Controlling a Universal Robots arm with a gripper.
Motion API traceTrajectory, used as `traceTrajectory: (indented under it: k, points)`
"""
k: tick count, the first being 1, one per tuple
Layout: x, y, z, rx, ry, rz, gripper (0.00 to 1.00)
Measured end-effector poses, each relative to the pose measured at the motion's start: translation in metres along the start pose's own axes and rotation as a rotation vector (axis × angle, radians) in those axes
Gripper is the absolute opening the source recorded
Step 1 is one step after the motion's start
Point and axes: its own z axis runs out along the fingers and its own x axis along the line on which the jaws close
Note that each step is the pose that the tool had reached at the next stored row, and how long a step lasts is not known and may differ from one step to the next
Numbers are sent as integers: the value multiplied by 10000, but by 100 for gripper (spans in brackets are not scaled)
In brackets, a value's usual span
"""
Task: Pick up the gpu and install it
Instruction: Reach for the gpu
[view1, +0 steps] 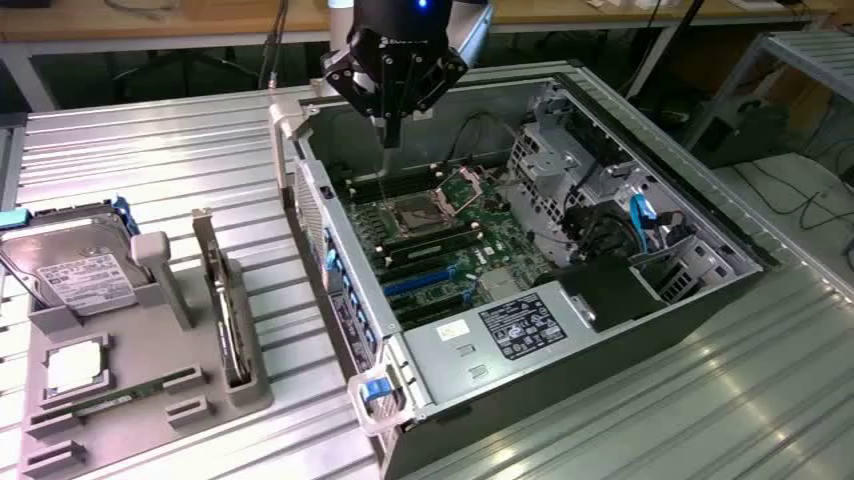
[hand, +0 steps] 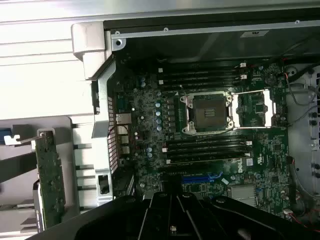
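1. We see the black gripper (view1: 390, 138) hanging over the open black-and-silver computer case (view1: 561, 410), its fingers pressed together on nothing.
2. The gpu (view1: 224, 310), a thin dark card with a silver end bracket, stands on edge in the grey plastic holder (view1: 167, 350), outside the case.
3. It lies well apart from the gripper, toward the exterior view's left, its long axis roughly parallel to the case's wall.

The gpu (view1: 224, 310) (hand: 50, 175) stands upright on its long edge, slotted along the grey holder's (view1: 134, 420) side edge, its silver bracket at one end.
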Motion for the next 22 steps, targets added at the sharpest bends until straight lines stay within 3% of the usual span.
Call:
traceTrajectory:
  k: [22]
  points:
    - [129,-10,-4,1,1,0,11]
